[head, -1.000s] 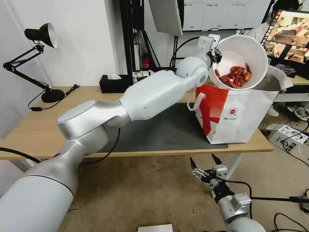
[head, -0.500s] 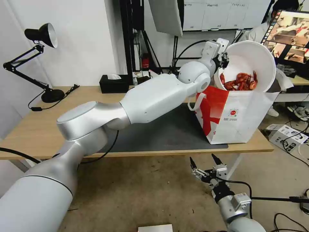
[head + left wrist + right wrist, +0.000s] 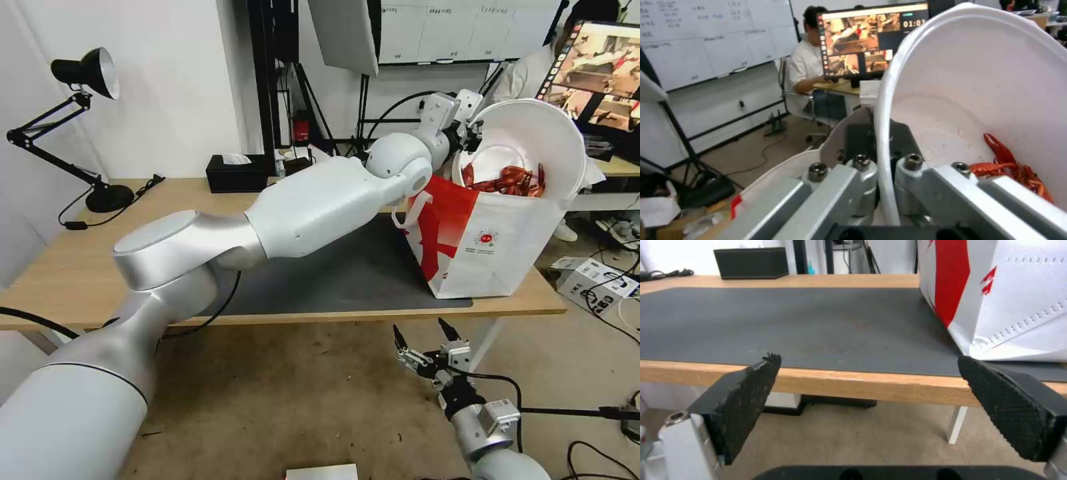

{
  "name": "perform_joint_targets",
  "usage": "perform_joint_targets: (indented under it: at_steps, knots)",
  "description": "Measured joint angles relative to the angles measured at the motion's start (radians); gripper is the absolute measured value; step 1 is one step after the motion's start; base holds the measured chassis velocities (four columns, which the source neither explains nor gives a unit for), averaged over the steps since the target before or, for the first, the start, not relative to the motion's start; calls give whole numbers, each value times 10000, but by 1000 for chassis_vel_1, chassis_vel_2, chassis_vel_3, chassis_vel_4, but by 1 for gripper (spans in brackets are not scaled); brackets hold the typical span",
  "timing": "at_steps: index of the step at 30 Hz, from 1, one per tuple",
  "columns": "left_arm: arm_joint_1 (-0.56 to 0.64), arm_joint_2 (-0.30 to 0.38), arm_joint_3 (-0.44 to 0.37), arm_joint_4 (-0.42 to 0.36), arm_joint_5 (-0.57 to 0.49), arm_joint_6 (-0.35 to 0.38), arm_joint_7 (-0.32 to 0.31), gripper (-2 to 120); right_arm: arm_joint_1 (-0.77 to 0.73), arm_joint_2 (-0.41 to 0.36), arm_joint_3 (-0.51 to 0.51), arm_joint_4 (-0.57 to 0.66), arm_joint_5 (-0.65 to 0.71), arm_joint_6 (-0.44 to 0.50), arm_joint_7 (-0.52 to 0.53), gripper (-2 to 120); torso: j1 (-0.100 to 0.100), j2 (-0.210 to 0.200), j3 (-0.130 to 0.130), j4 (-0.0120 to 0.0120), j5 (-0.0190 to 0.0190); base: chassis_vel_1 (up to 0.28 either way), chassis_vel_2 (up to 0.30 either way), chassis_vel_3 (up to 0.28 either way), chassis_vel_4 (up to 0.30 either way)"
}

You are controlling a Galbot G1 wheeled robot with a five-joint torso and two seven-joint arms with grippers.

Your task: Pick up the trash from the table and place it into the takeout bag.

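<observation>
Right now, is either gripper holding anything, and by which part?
The left gripper pinches the white bowl by its rim, tilted over the takeout bag. The right gripper hangs open below the table edge, holding nothing.

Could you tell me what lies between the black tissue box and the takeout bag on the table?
In the right wrist view, only bare dark grey mat and a strip of light-wood table lie between the tissue box and the takeout bag.
</observation>
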Motion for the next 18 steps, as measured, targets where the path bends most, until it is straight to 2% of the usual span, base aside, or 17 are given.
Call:
perform_joint_targets:
  at_steps: [1,4,6,8,9,11,12,14,15,17,18]
  knots:
    - [0,0,0,0,0,0,0,3,0,0,0,0,0,0,0,100,0,0,0,0,0,0,0,0,0]
    - [-22,-88,2,48,-9,-43,98,19,0,0,0,0,0,0,0,100,0,0,0,-1,0,0,0,0,0]
    - [-46,-113,2,77,-11,-43,99,22,0,0,0,0,0,0,0,100,0,0,0,-1,0,0,0,0,0]
    - [-113,-148,0,111,-53,-43,98,32,0,0,0,0,0,0,0,100,0,0,0,0,0,0,0,0,0]
    - [-113,-148,0,111,-53,-43,98,32,0,0,0,0,0,0,0,100,0,0,0,0,0,0,0,0,0]
    - [-158,-151,-8,83,-182,-42,99,43,0,0,0,0,0,0,0,100,0,0,0,0,0,0,0,0,0]
    - [-158,-151,-8,83,-182,-42,99,43,0,0,0,0,0,0,0,100,0,0,0,0,0,0,0,0,0]
    - [-169,-151,-11,29,-268,-43,97,54,0,0,0,0,0,0,0,100,0,0,0,0,0,0,0,0,0]
    - [-169,-151,-11,29,-268,-43,97,54,0,0,0,0,0,0,0,100,0,0,0,0,0,0,0,0,0]
    - [-170,-147,-10,-34,-341,-35,90,65,0,0,0,0,0,0,0,100,0,0,0,0,0,0,0,0,0]
    - [-170,-147,-10,-34,-341,-35,90,65,0,0,0,0,0,0,0,100,0,0,0,0,0,0,0,0,0]
